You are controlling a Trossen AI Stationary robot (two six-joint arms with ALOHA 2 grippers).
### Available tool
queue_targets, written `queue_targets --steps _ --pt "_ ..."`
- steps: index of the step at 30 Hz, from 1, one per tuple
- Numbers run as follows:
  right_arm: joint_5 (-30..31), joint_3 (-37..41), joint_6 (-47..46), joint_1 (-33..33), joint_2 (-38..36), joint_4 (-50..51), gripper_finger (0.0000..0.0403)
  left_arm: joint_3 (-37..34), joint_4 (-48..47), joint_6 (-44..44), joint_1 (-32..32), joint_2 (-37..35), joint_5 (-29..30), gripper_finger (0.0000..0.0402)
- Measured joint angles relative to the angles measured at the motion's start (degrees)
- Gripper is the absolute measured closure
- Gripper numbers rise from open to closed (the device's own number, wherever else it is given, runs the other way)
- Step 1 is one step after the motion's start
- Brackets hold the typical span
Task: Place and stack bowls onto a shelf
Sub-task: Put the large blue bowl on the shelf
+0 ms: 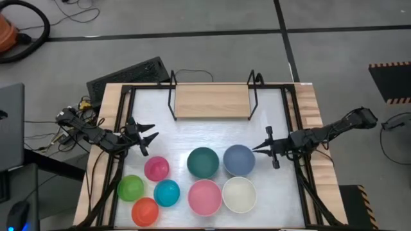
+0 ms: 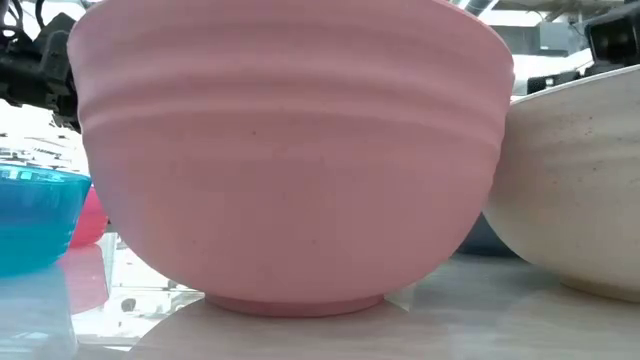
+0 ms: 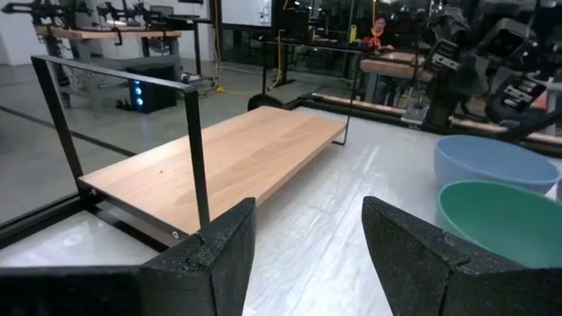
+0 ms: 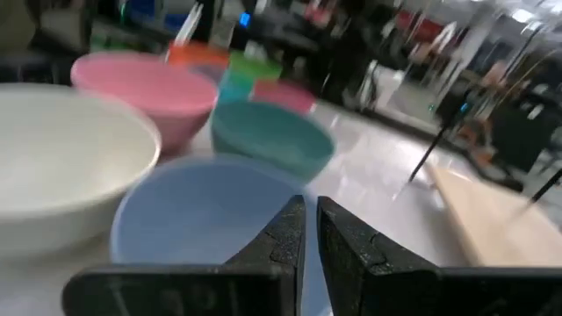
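Bowls were all sitting on the white tabletop (image 1: 186, 131) when you paused here, none on the shelf yet. Going left to right in the high view: your left gripper (image 1: 149, 137) hung over the table's left side with its fingers spread wide apart and nothing between them, just above the magenta bowl (image 1: 156, 168). Below that you had the green bowl (image 1: 130, 188), the orange bowl (image 1: 145, 211) and the cyan bowl (image 1: 167, 192) bunched together, the small ones touching or close to it. Next came the dark teal bowl (image 1: 203, 162) with the pink bowl (image 1: 205, 196) right below it, then the grey-blue bowl (image 1: 239, 160) over the cream-white bowl (image 1: 239, 194), those four packed tight in a square. The shelf (image 1: 211, 101) sat at the far middle of the table, its wood board bare, well apart from the bowls. Your right gripper (image 1: 263, 147) was just beside the grey-blue bowl's right rim; in the right wrist view its fingers (image 4: 344, 235) were nearly together with only a thin gap, holding nothing, tips over the bowl's near edge. The low view was mostly filled by the pink bowl, cream-white one at its right.
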State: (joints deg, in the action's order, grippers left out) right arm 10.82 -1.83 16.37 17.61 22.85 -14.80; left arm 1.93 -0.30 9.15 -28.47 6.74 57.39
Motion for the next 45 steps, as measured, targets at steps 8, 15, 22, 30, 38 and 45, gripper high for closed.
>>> queue_targets --steps 8,15,22,30,38,45 --pt "-0.40 -0.06 -6.04 -0.14 -0.04 -21.29 0.0344 0.00 -0.33 6.63 0.00 0.00 -0.14 0.0207" --pt "-0.43 -0.13 -6.33 -0.14 -0.02 -29.92 0.0344 0.00 4.63 13.78 0.00 -0.02 -1.63 0.0207" --pt "-0.24 -0.13 -8.88 -0.20 -0.02 -36.22 0.0344 0.00 16.14 14.74 0.02 -0.02 -3.04 0.0207" --pt "2.81 -0.13 -6.04 -2.88 0.00 -40.19 0.0344 0.00 25.27 9.51 0.02 -0.02 -6.00 0.0207" --pt "12.69 -0.57 -14.50 -7.29 0.00 -40.12 0.0344 0.02 33.64 8.50 0.02 -0.04 -4.62 0.0207" --pt "16.97 -9.38 -14.53 -10.04 0.87 -31.33 0.0344 2.62 44.13 2.58 0.02 -0.04 -6.82 0.0207"
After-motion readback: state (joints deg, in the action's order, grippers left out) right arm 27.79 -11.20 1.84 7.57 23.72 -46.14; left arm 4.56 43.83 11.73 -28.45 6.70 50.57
